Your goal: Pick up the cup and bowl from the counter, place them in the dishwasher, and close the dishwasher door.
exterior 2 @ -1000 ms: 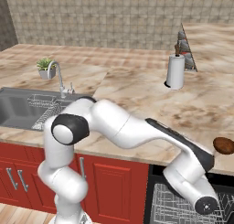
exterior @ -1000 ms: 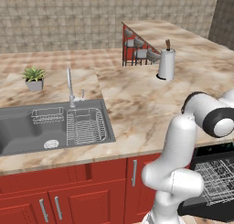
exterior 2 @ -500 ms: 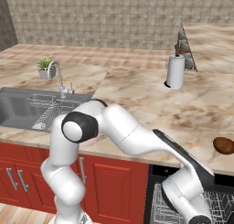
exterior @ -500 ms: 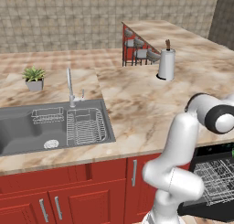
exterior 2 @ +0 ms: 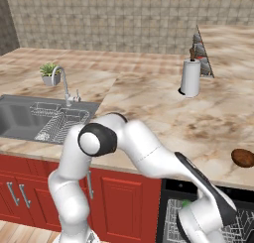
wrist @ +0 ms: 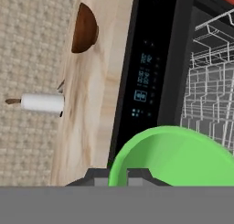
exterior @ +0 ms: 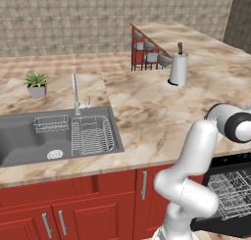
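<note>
Hand view: the gripper [wrist: 120, 175] is pinched on the rim of the green cup [wrist: 176, 155], held at the mouth of the open dishwasher [wrist: 151, 77], by its wire rack [wrist: 211, 81]. Over the last second the arm has sunk lower toward the rack, so I judge the cup is about to be set down. The brown bowl [exterior 2: 243, 157] waits on the counter [exterior 2: 149, 108]. The control panel's blue markings are too blurred to read.
</note>
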You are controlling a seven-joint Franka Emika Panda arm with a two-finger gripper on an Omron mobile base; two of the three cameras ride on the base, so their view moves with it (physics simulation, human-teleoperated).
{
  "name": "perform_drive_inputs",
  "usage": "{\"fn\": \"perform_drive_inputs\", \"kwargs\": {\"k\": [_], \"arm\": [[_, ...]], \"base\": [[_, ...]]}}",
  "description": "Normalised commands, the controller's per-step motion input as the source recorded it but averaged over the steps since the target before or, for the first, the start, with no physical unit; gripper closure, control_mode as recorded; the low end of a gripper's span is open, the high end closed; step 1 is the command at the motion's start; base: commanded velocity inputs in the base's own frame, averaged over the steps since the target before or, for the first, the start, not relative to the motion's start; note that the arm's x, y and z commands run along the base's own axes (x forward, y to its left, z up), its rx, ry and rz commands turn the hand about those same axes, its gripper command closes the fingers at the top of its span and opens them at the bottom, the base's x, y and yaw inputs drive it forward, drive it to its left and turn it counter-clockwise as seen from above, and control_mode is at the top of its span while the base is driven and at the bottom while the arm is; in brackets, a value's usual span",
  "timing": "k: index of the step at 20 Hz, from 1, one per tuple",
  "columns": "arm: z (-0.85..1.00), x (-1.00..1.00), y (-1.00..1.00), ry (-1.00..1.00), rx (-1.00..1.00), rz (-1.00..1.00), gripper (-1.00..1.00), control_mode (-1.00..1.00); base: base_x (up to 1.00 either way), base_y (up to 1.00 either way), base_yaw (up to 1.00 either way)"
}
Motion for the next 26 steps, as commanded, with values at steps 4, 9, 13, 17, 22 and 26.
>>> {"fn": "perform_drive_inputs", "kwargs": {"k": [4, 9, 13, 17, 22, 26], "arm": [[-0.38, 0.0, 0.0, 0.05, 0.03, -0.05, 1.0, -1.0], [-0.28, 0.0, 0.0, 0.07, 0.0, -0.04, 1.0, -1.0], [-0.11, 0.0, 0.0, 0.08, 0.0, -0.01, 1.0, -1.0], [-0.06, 0.01, 0.0, 0.08, 0.0, 0.0, 1.0, -1.0], [-0.2, 0.21, 0.0, 0.09, 0.0, 0.0, 1.0, -1.0], [-0.28, 0.43, 0.0, 0.1, 0.0, 0.0, 1.0, -1.0]], "base": [[0.0, 0.0, 0.0], [0.0, 0.0, 0.0], [0.0, 0.0, 0.0], [0.0, 0.0, 0.0], [0.0, 0.0, 0.0], [0.0, 0.0, 0.0]]}}
